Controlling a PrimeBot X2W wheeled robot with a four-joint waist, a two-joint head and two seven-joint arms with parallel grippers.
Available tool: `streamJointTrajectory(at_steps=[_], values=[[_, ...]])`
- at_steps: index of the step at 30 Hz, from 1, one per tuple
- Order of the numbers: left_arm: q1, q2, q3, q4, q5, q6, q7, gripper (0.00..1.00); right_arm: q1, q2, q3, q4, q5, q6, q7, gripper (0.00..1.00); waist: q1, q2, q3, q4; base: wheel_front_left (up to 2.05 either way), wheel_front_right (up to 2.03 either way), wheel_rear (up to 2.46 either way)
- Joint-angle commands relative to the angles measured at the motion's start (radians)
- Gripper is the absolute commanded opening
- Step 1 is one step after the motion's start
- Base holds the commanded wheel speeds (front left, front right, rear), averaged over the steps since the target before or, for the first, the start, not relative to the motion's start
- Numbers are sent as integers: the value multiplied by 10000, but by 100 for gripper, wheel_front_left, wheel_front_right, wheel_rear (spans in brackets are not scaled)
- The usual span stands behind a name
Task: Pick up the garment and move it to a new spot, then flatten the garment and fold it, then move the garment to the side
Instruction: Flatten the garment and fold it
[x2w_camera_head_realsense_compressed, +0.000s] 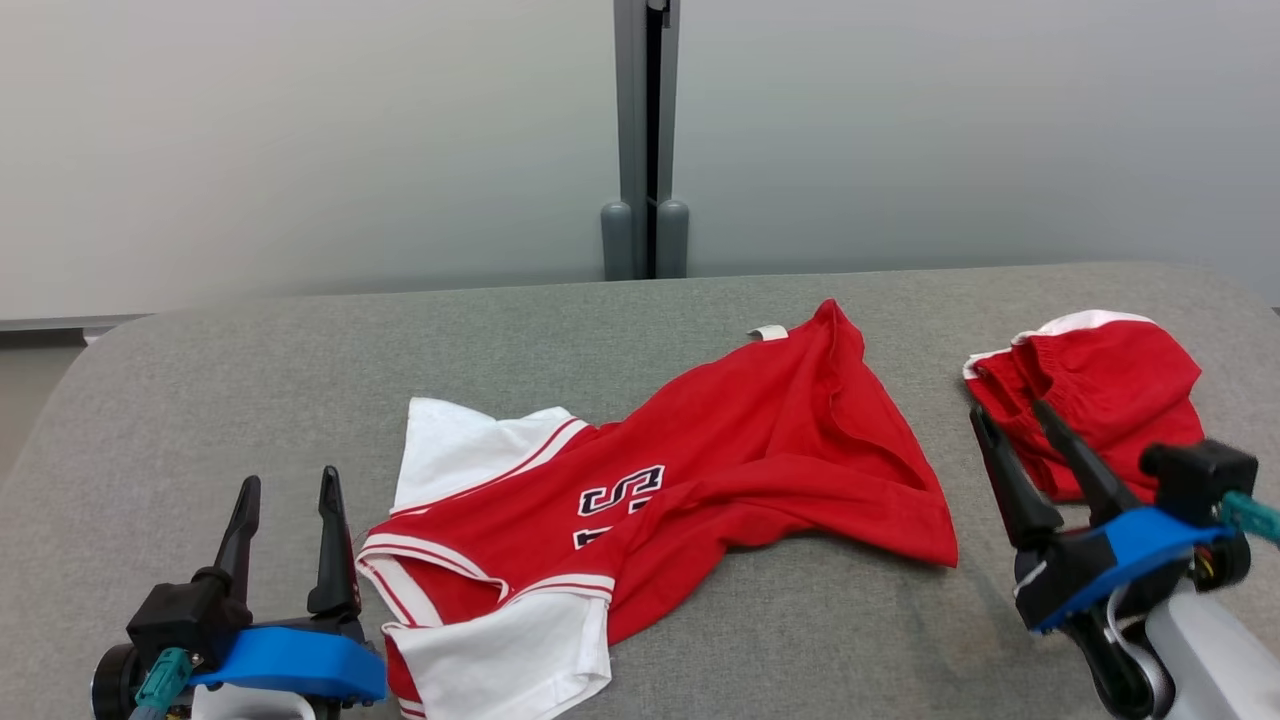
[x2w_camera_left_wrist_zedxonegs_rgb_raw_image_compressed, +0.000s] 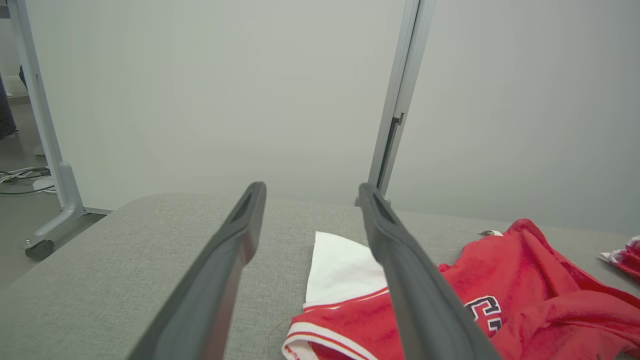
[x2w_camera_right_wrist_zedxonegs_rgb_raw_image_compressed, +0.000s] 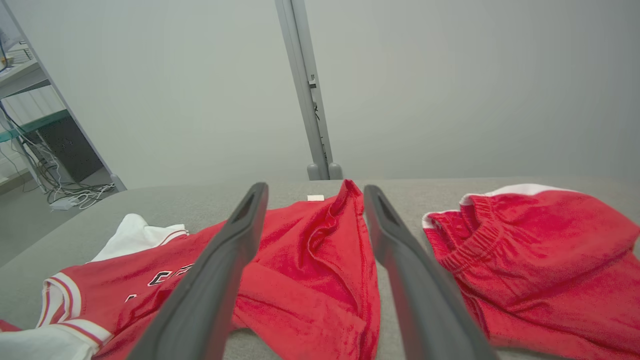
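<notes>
Though creases hide most of its navy, white-edged lettering, the rumpled red knit jersey with white sleeves (x2w_camera_head_realsense_compressed: 700, 450) lies mid-desk on the grey woven desk (x2w_camera_head_realsense_compressed: 250, 380), with a small white label (x2w_camera_head_realsense_compressed: 768, 332) at its far hem. Bunched red elastic-waisted shorts (x2w_camera_head_realsense_compressed: 1100, 390) lie by the right edge. The left claw (x2w_camera_head_realsense_compressed: 290, 478) and right claw (x2w_camera_head_realsense_compressed: 1008, 408) are parted and empty.

Illumination bright, even, diffuse; source probably overhead. Soft thin shadow along the hem of the crumpled red-and-white jersey (x2w_camera_head_realsense_compressed: 760, 450) on the grey fabric-covered table (x2w_camera_head_realsense_compressed: 200, 400). Head view sharp. Left wrist view: grey metal post (x2w_camera_left_wrist_zedxonegs_rgb_raw_image_compressed: 400, 100) leans from wide-angle distortion; left gripper's long dark fingers (x2w_camera_left_wrist_zedxonegs_rgb_raw_image_compressed: 210, 285) slightly soft.
</notes>
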Motion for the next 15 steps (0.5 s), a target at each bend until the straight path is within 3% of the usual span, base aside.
streamJointTrajectory(at_steps=[1,8,15], values=[[102,10,23,-65,-43,-53,-27,100,578,141,-262,-166,-227,1,-25,100,2,2,-36,-121,0,0,0],[285,-64,28,-173,5,-70,-27,100,2190,847,-1353,-448,-1044,1,-28,100,2,2,40,-262,0,0,0],[200,-100,-32,-131,44,-81,-27,100,2104,1089,-1289,2,-1328,1,22,100,2,2,98,-199,0,0,0]])
